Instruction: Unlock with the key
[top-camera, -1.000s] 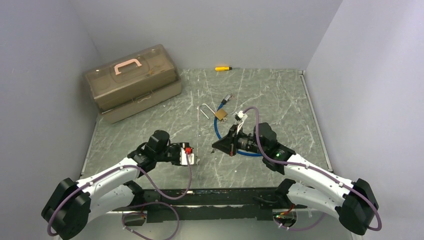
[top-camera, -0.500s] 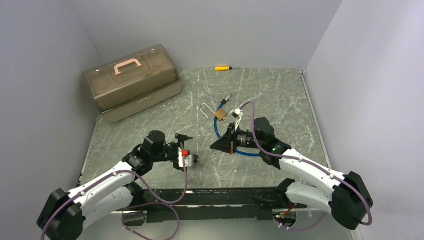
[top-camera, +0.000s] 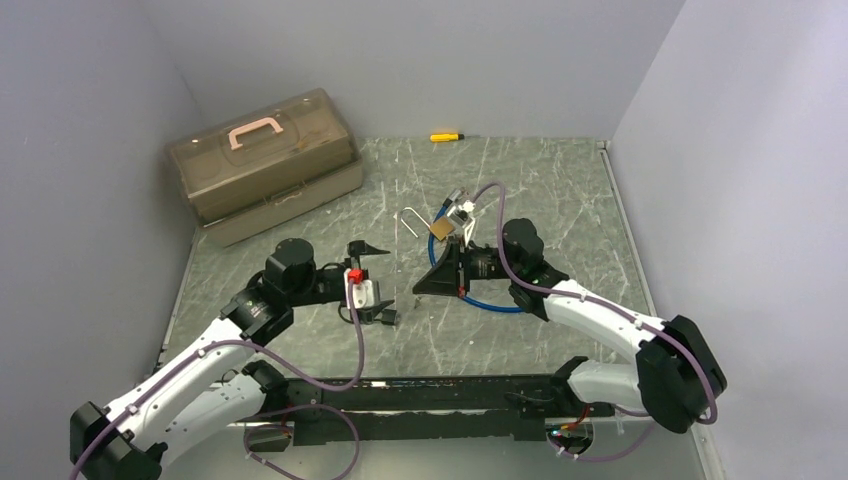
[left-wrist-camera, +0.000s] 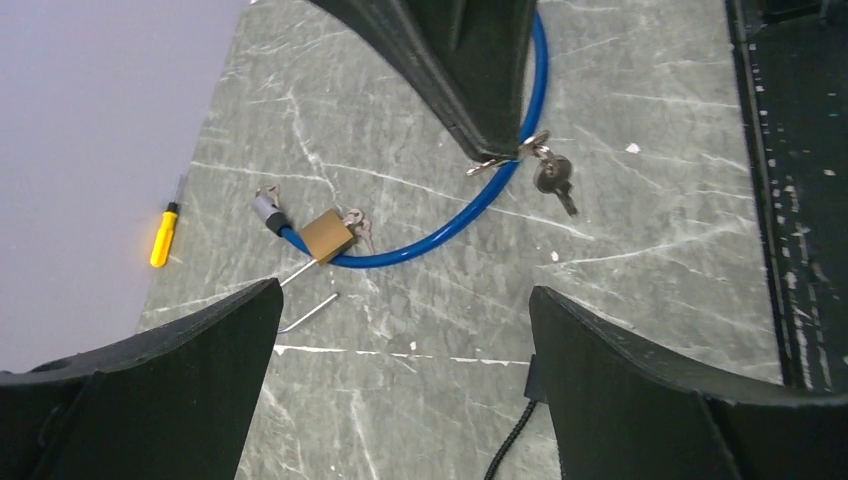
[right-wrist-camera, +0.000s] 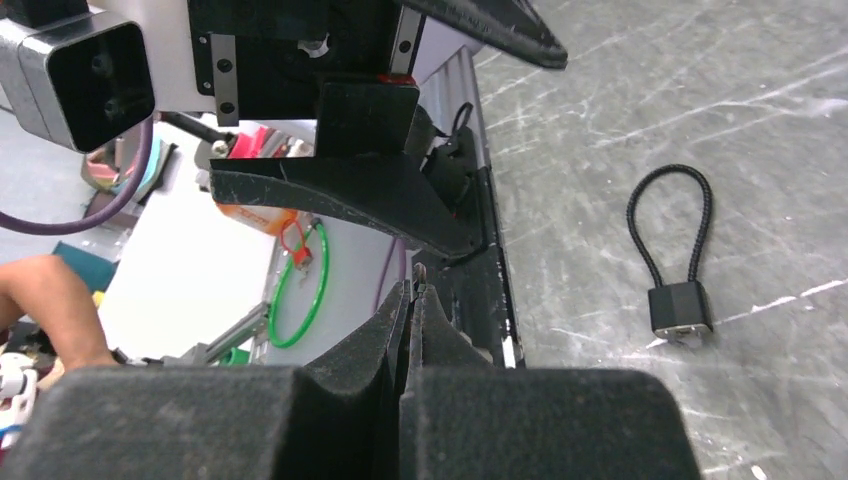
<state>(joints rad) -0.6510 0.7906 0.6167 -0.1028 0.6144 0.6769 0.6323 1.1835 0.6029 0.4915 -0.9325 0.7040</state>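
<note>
My right gripper (right-wrist-camera: 415, 290) is shut on a small key (right-wrist-camera: 418, 272) whose tip pokes out between the fingertips. In the left wrist view the key's ring and a second key (left-wrist-camera: 553, 178) dangle below that gripper's tip. A small black lock with a black cable loop (right-wrist-camera: 680, 305) lies on the table. Its body (left-wrist-camera: 535, 380) peeks out beside my left gripper's right finger. My left gripper (left-wrist-camera: 405, 290) stands wide open above the table, with nothing between its fingers. The two grippers (top-camera: 378, 282) (top-camera: 418, 290) face each other a short gap apart.
A brass padlock (top-camera: 441, 229) on a blue cable (top-camera: 480, 302) lies behind the right gripper, its shackle open and keys hanging from it. A brown toolbox (top-camera: 262, 165) sits far left. A yellow screwdriver (top-camera: 445, 136) lies by the back wall.
My left gripper has opened fully, let go of the black lock and risen almost straight up. The right gripper has stayed almost in place with the key.
</note>
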